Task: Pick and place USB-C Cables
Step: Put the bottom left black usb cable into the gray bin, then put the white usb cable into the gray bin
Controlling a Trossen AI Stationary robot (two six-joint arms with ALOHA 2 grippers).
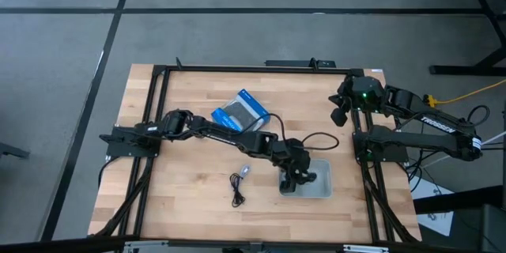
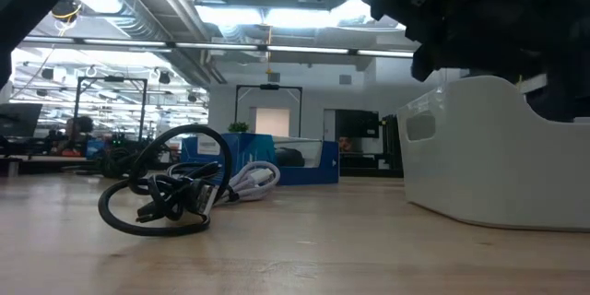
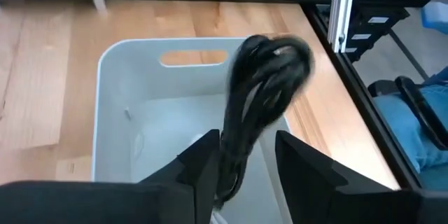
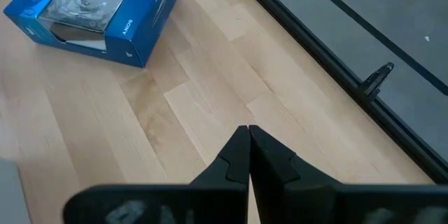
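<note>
Holding: left pincer (image 3: 241, 164) is letting go of a black cable bundle (image 3: 262, 87), fingers (image 3: 203, 164) opening on either side of it; coil sticks out ahead of the tips.
Left pincer pos: over the white bin (image 3: 115, 91), arm reaching across desk (image 1: 190, 182) from its left side; in high view the pincer (image 1: 294, 175) sits above the bin (image 1: 320, 186).
Bin: directly under the left pincer, open top, slot handle in far wall; inside looks bare apart from the hanging cable; contact w/ bin floor – can't tell.
Cable 2: black cable (image 1: 236, 186) loose on desk, well to the left of left pincer, apart from bin; in low view a looped coil (image 2: 166, 189) lying on the wood.
Cable 3: whitish cable (image 1: 245, 171) just beside the black one, on the side nearer the box; low view shows it (image 2: 253, 180) just behind the black coil, touching or nearly – can't tell.
Blue box (image 1: 239, 112): on desk behind the left arm, away from bin; also ahead of right pincer (image 4: 248, 155) in right wrist view (image 4: 94, 10).
Right pincer: tips pressed together, nothing between them, hovering above bare wood near desk's back right corner (image 1: 341, 111).
</note>
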